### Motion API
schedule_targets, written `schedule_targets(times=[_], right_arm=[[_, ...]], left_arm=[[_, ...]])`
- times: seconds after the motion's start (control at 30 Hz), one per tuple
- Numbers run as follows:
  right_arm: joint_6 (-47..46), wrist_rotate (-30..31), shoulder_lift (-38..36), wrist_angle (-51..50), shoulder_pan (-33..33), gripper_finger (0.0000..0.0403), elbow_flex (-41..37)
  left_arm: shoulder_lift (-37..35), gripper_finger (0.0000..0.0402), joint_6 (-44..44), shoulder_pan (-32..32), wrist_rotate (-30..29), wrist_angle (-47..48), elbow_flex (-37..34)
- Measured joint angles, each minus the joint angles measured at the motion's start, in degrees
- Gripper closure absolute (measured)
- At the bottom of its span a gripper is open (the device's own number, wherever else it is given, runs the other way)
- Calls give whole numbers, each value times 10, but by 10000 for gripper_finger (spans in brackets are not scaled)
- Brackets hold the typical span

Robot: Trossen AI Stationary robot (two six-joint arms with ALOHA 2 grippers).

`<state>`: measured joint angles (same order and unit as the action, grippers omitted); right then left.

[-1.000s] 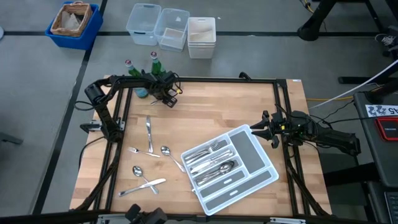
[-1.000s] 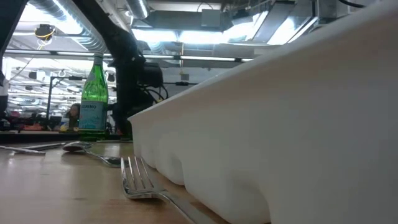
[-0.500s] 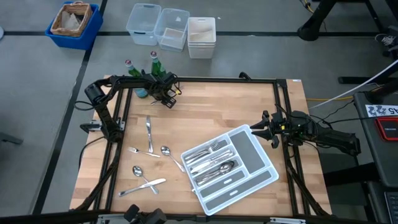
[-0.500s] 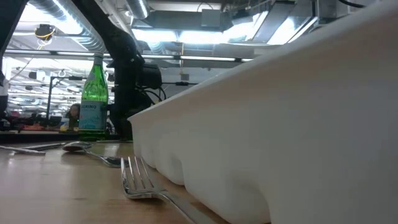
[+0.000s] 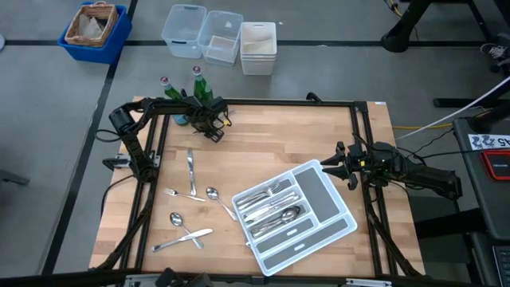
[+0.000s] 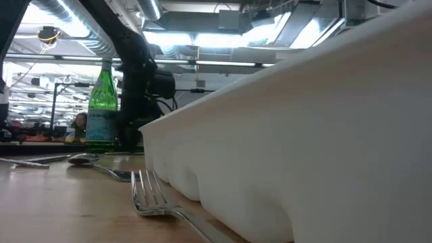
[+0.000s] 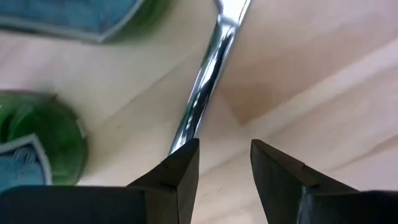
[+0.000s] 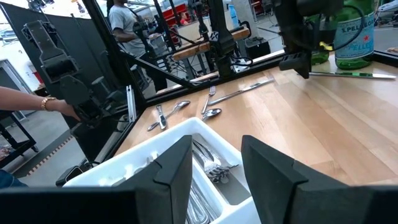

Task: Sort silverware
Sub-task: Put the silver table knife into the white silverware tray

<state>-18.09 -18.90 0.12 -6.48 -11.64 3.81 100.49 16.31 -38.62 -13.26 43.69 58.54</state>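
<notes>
Silverware (image 5: 190, 172) lies loose beside the tray (image 5: 323, 191); left claw (image 7: 224, 165) open over a utensil handle (image 7: 202, 84) (near bottles); right claw (image 8: 214, 163) open.

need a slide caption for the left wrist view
Left gripper, open, hovers over a silver utensil handle beside two green bottles.

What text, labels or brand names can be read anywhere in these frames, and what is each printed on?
"S.PELLEGR": on the label of the green bottle in the right wrist view, cut off by the bottle's curve.
The blue label on the green bottle in the low view: too blurred to read.
Nothing else readable.
</notes>
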Motion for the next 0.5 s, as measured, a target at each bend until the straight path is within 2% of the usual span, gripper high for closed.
schedule_targets(times=[0.37,0.5], right_arm=[[0,0,0,0,0,260,0],[0,0,0,0,0,260,0]], left_arm=[[0,269,0,8,-69,21,0],[0,269,-2,3,-74,19,0]])
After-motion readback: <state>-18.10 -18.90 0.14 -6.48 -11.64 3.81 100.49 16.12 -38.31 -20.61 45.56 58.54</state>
